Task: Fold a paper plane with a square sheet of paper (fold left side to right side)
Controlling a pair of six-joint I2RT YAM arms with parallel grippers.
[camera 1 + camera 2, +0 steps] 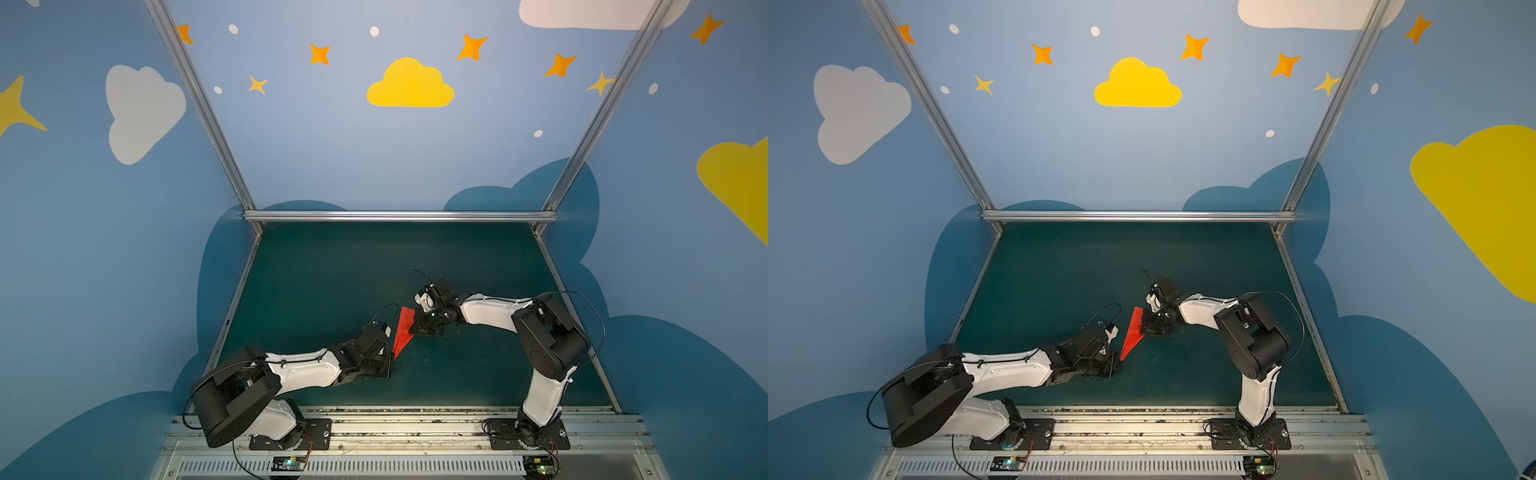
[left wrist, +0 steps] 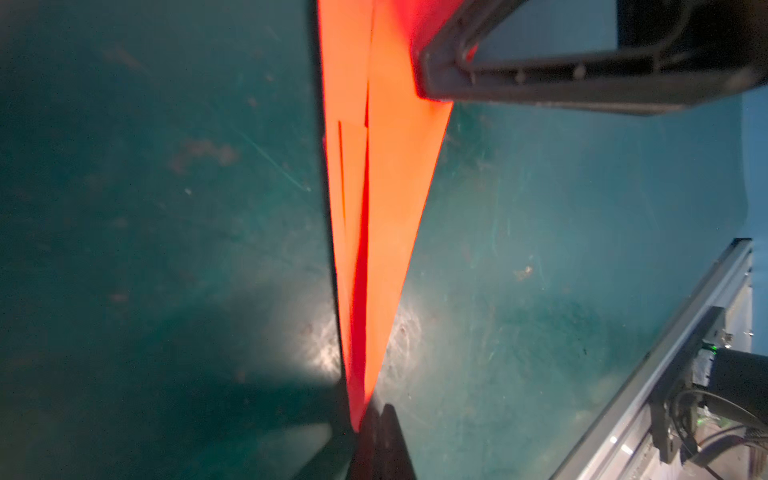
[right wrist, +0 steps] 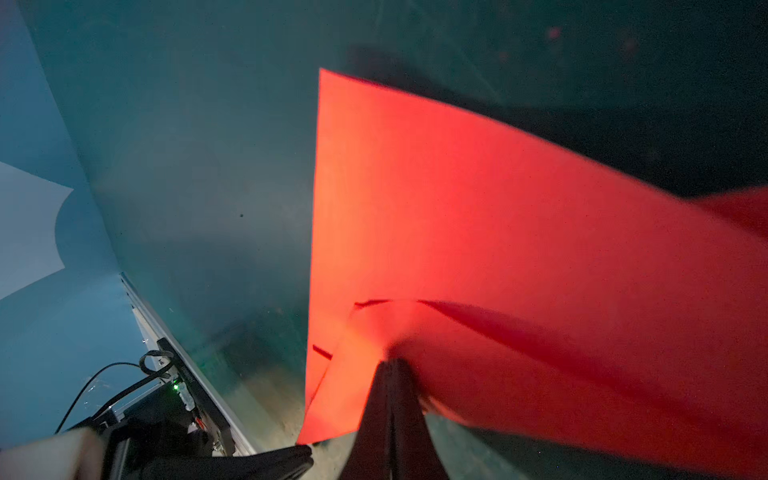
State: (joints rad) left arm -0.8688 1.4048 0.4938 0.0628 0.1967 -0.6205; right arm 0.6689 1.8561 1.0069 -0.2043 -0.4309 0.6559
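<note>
One red paper plane (image 1: 402, 332) shows in both top views, a single folded piece. There are two robot arms, the left arm (image 1: 299, 370) and the right arm (image 1: 490, 309), and two grippers, the left gripper (image 1: 391, 361) and the right gripper (image 1: 413, 330). There is one green table (image 1: 332, 270). Two black base plates sit at the front, the left base plate (image 1: 320, 434) and the right base plate (image 1: 559, 436).

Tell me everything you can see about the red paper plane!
The paper plane is thin, bright red paper folded into a narrow pointed dart, with long creases and layered flaps. It is near the middle of the green table. The left gripper is shut on its sharp nose, and the right gripper is shut on a flap toward its wide end. Whether it touches the table is unclear.
</note>
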